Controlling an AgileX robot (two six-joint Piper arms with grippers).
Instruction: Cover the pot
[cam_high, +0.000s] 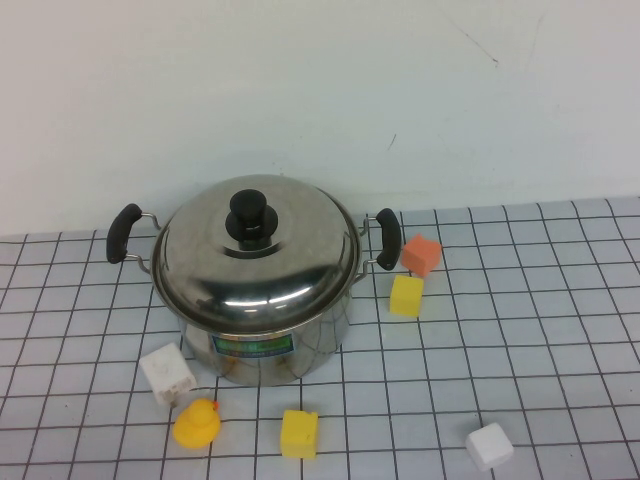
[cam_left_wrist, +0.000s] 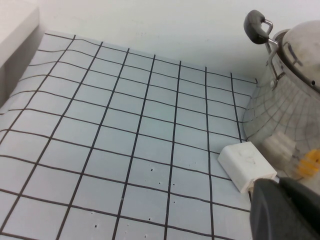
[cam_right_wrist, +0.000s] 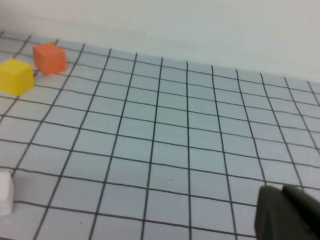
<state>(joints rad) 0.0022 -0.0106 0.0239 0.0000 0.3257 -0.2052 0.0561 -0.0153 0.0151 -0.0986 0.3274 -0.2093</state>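
Both arms sit out of the high view; the left gripper (cam_left_wrist: 285, 210) and right gripper (cam_right_wrist: 287, 215) show only dark edges, grip state unclear. Centre-table, the pot (cam_high: 268, 340) already wears its lid (cam_high: 255, 255), so seemingly nothing remains but staying clear.

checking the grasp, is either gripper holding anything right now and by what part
Nothing is held. The lid sits on the pot; left gripper and right gripper are off it.

pot (cam_high: 262, 345) | shiny steel, black side handles | upright on grid mat | domed lid (cam_high: 255, 258) on
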